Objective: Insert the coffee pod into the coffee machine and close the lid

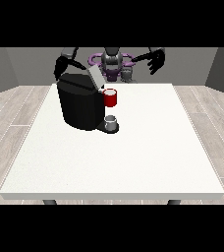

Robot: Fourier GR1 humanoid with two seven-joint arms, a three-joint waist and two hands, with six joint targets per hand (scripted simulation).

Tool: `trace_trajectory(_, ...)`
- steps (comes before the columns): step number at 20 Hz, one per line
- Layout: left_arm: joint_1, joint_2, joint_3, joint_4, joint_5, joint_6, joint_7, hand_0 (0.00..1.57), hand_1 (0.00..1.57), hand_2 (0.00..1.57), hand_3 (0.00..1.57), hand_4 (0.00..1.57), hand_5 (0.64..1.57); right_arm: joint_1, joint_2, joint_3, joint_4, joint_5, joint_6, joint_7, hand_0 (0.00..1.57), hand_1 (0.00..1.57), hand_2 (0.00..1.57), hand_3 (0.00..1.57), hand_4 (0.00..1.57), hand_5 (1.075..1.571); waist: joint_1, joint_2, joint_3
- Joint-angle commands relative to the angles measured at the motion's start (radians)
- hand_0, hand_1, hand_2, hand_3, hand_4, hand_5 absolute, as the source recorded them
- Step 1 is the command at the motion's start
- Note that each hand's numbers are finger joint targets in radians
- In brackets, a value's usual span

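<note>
- Hand at the view's right [156, 59] hangs raised above the far edge of the bench, its fingers spread and pointing downward, released and grasping nothing.
- Hand at the view's left [61, 66] sits just behind the top left corner of the coffee machine; whether its fingers are straight or curled cannot be told.
- On the left half of the white bench [133, 157] stands the black coffee machine [79, 106], a bulky dark body turned a little toward the view's right.
- Its lid [95, 76], a pale grey flap, stands tilted up and open at the top of the machine.
- At the machine's front, on the side facing the view's right, is a red thing at the machine [111, 97], just under the raised lid.
- Below that, a grey thing [111, 120] rests on the dark base at the machine's foot; whether it is the coffee pod cannot be told.
- Both hands are well apart from each other, with the robot's torso [112, 64] between them at the far side of the bench.
</note>
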Motion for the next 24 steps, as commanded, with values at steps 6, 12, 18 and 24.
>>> trace_trajectory(6,0.243,-0.063,-0.01,-0.019,0.046,-0.042,-0.033,0.0,0.0,0.0,0.0,0.39,1.571,-0.061,0.004,0.068,-0.118,-0.013,0.073,0.089,0.0,0.0,0.0,0.0,0.06,1.571,0.097,-0.137,0.0009)
trace_trajectory(12,0.279,-0.084,-0.045,-0.128,0.137,-0.069,0.051,0.0,0.0,0.0,0.0,0.37,1.571,-0.105,-0.073,0.046,-0.101,0.002,0.115,0.071,0.0,0.0,0.0,0.0,0.08,1.571,0.157,-0.124,0.0016)
trace_trajectory(18,0.315,-0.085,-0.126,-0.275,0.189,-0.082,0.046,0.0,0.0,0.0,0.0,0.4,1.571,-0.25,-0.134,-0.084,-0.019,-0.098,0.137,0.145,0.0,0.0,0.0,0.0,0.11,1.571,0.209,-0.026,0.0017)
trace_trajectory(24,0.317,-0.085,-0.203,-0.387,0.261,-0.027,0.146,0.0,0.0,0.0,0.0,0.36,1.571,-0.325,-0.107,-0.112,0.061,-0.17,0.159,0.167,0.0,0.0,0.0,0.0,0.09,1.571,0.211,0.042,0.0017)
